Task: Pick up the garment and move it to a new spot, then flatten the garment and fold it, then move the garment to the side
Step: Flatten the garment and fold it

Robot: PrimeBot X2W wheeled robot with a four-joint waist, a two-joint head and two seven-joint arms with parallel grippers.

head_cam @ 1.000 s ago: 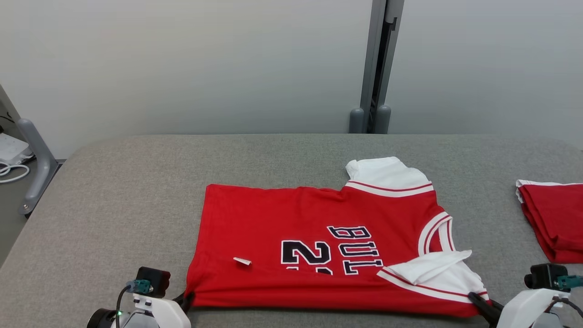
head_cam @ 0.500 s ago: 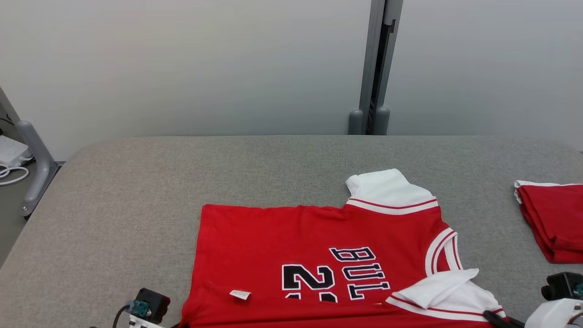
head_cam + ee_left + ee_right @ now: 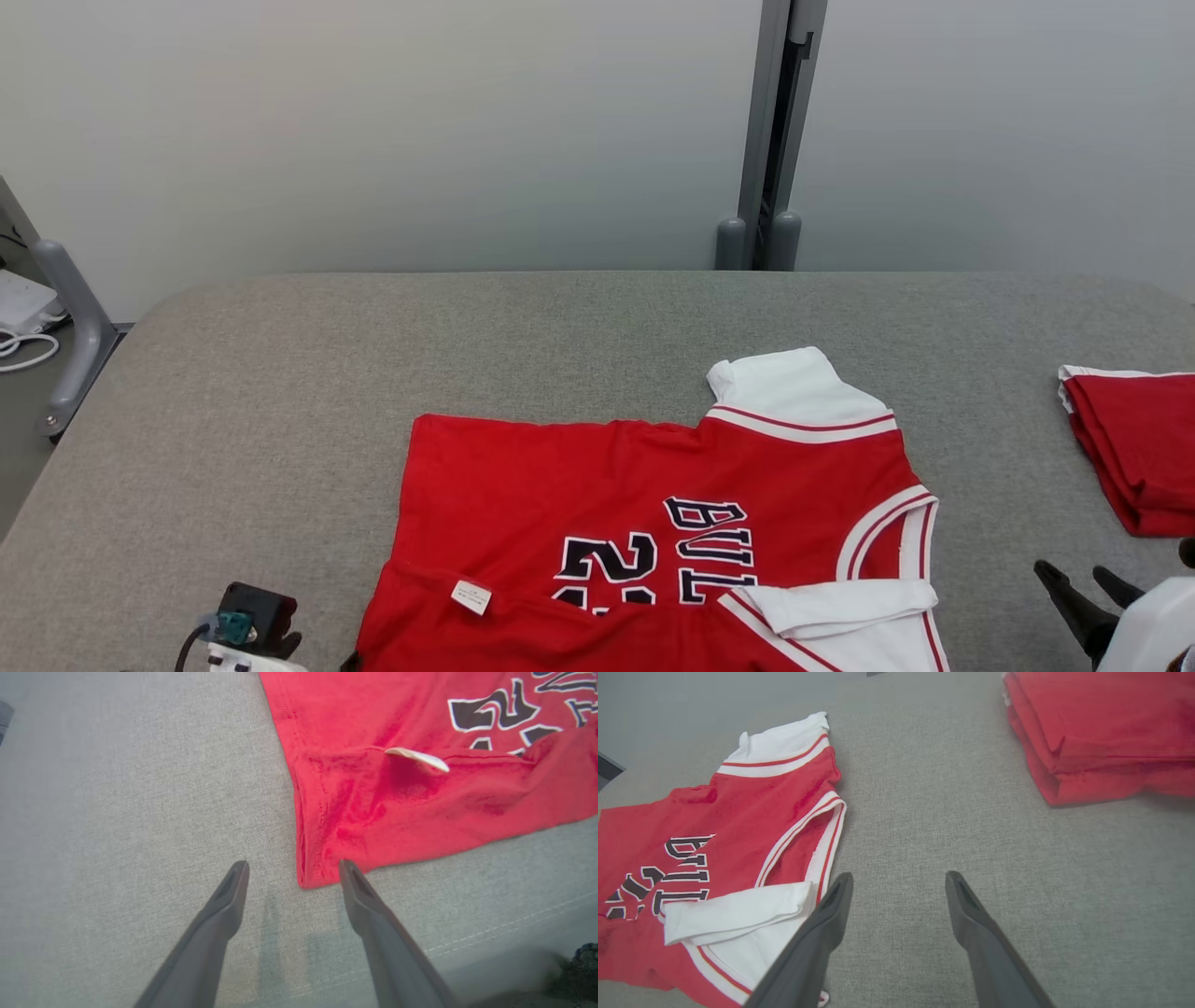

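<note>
The garment (image 3: 607,467) is a red jersey with white sleeves and dark lettering, lying flat on the grey table (image 3: 280,373). Its near edge is folded up over the lettering, with a white label (image 3: 471,595) showing. In the left wrist view my left gripper (image 3: 293,865) stands open, its fingers either side of the garment's (image 3: 397,802) near left corner, just above the cloth. My right gripper (image 3: 1070,569) is open too, over bare table just right of the white sleeve (image 3: 738,910). Nothing sits between its fingers (image 3: 831,905).
A folded red stack (image 3: 1134,448) lies at the table's right edge, beyond my right gripper (image 3: 899,876) in the right wrist view. A grey post (image 3: 770,140) stands behind the table, and a grey rail (image 3: 70,327) sits off its left side.
Both grippers have opened and let go of the garment's near edge. The right gripper has drawn off to the right. The folded-over edge now rests on the lettering.
</note>
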